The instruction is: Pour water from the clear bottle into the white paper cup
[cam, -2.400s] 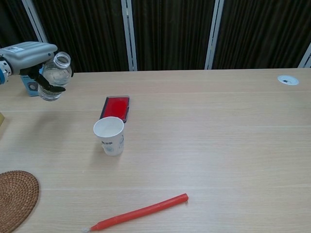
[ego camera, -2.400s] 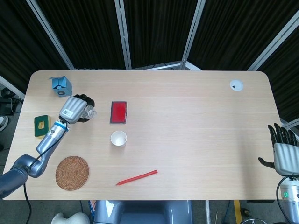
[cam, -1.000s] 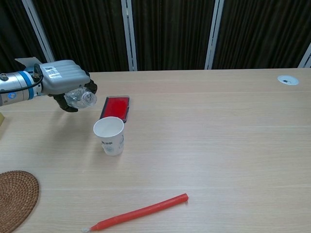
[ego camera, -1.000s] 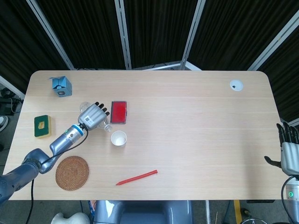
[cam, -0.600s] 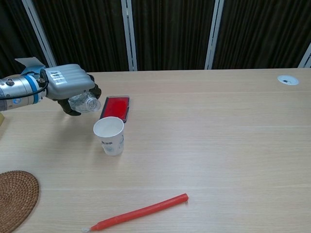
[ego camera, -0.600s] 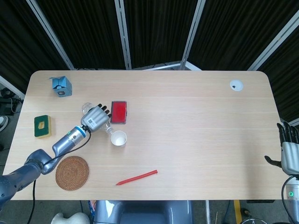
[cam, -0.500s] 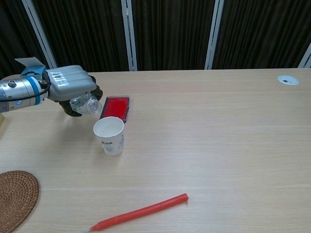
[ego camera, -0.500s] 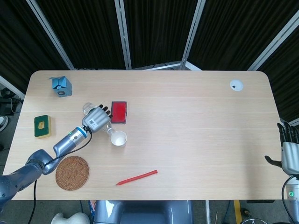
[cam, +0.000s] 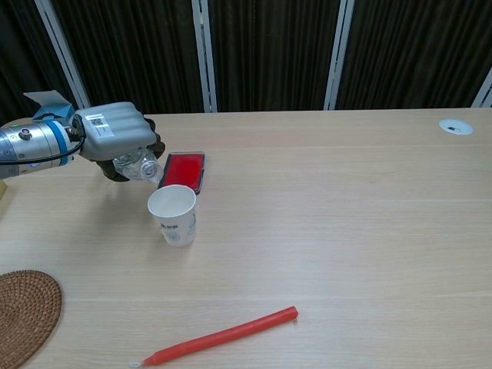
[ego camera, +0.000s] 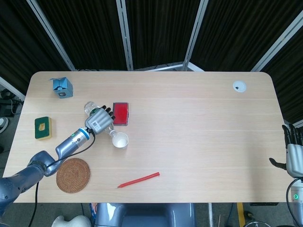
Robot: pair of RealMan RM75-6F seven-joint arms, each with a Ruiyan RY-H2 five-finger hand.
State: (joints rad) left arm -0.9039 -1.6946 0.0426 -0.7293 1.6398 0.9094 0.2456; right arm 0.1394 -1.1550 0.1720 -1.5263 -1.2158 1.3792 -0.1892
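Note:
My left hand (ego camera: 98, 121) (cam: 117, 133) grips the clear bottle (cam: 141, 167), tipped on its side with the open mouth pointing down towards the white paper cup (ego camera: 120, 140) (cam: 174, 214). The bottle's base (ego camera: 89, 108) sticks out behind the hand in the head view. Its mouth hangs just above and left of the cup's rim. No stream of water is visible. My right hand (ego camera: 294, 153) hangs at the far right table edge with fingers apart, holding nothing; the chest view does not show it.
A red flat case (ego camera: 120, 113) (cam: 182, 171) lies just behind the cup. A red pencil-like stick (ego camera: 138, 179) (cam: 217, 336) lies near the front edge. A woven coaster (ego camera: 73, 175), green sponge (ego camera: 42, 128) and blue box (ego camera: 62, 87) sit on the left.
My left hand carried the bottle from upright at the far left over to the cup and tipped it down. In the last half second the mouth moved slightly closer to the cup's rim.

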